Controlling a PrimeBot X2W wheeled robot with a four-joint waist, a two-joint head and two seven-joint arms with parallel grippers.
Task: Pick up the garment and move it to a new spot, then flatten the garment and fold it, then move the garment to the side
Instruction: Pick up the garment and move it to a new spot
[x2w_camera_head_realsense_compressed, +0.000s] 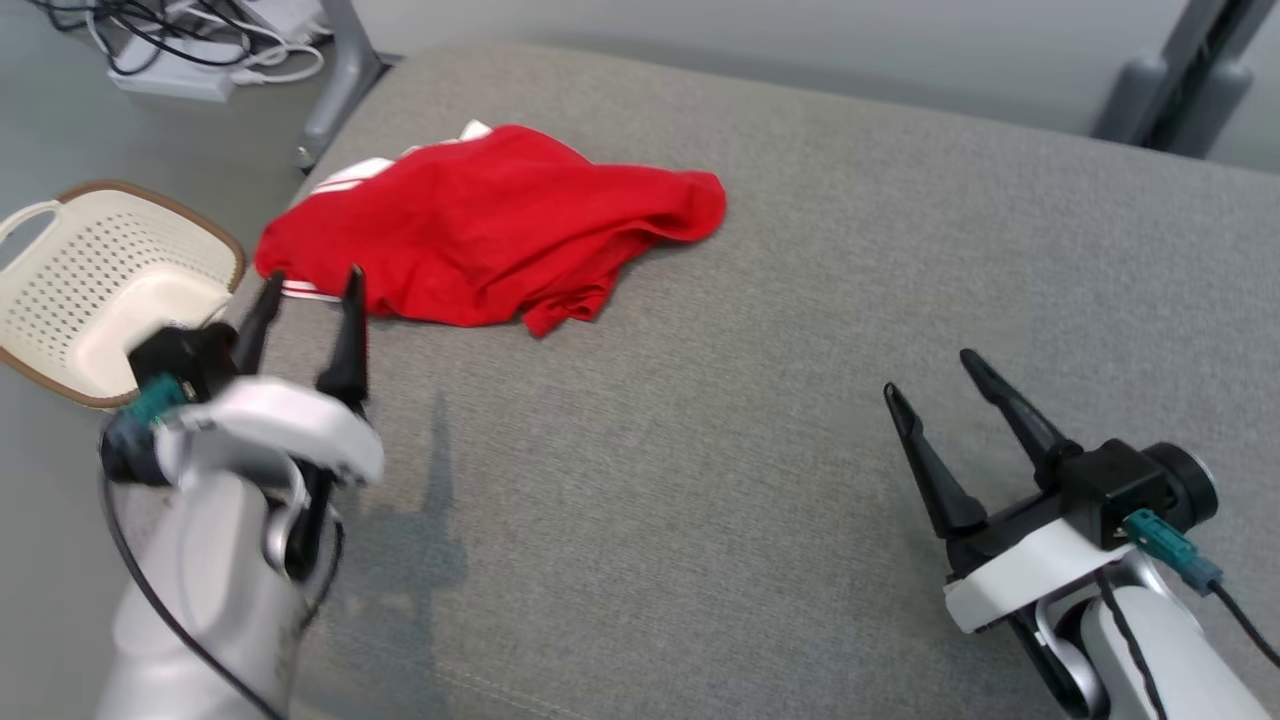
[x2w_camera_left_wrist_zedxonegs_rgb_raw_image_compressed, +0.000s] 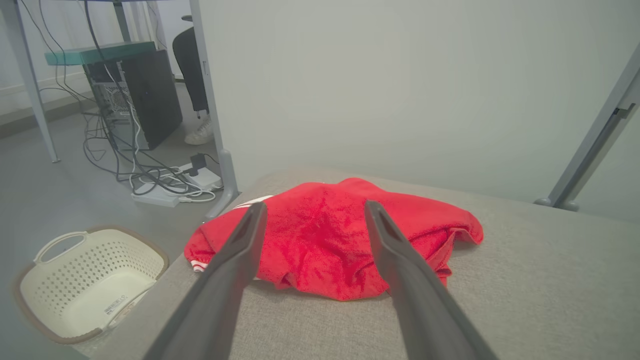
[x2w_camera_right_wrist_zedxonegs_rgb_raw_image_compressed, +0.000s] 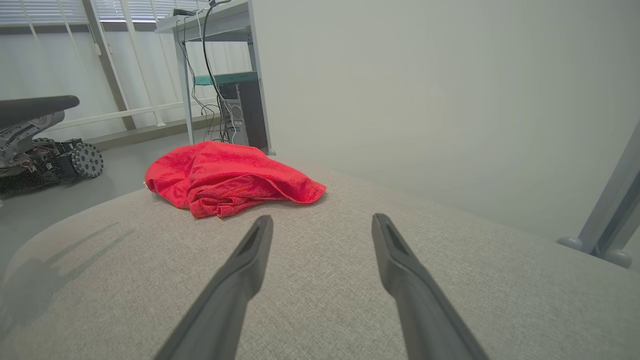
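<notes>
Garment (x2w_camera_head_realsense_compressed: 490, 225), bunched — just beyond left hand (x2w_camera_head_realsense_compressed: 312, 278)

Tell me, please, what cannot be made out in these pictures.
Head view: the garment is crumpled; its own folds hide its shape.
Head view: the left gripper covers part of the basket.
Left wrist view: the label in the basket is too small to read.
Both views: whether the left gripper touches the garment is unclear.
</notes>
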